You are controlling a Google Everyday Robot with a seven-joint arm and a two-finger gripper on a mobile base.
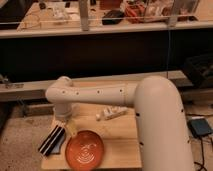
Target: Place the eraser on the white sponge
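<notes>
The eraser [52,140], a flat black block with pale stripes and a bluish edge, lies at the front left corner of the wooden table [120,145]. The white sponge [111,113], a small off-white lumpy piece, lies near the table's back middle, to the right of the eraser. My gripper [64,123] hangs down from the white arm [95,94], just above and to the right of the eraser's far end. It is well left of the sponge.
A round orange plate [85,150] sits at the table's front, right of the eraser. A small yellowish-tan piece [73,129] lies between gripper and plate. A grey ledge [30,90] runs behind the table. A bluish box [201,127] lies on the floor at right.
</notes>
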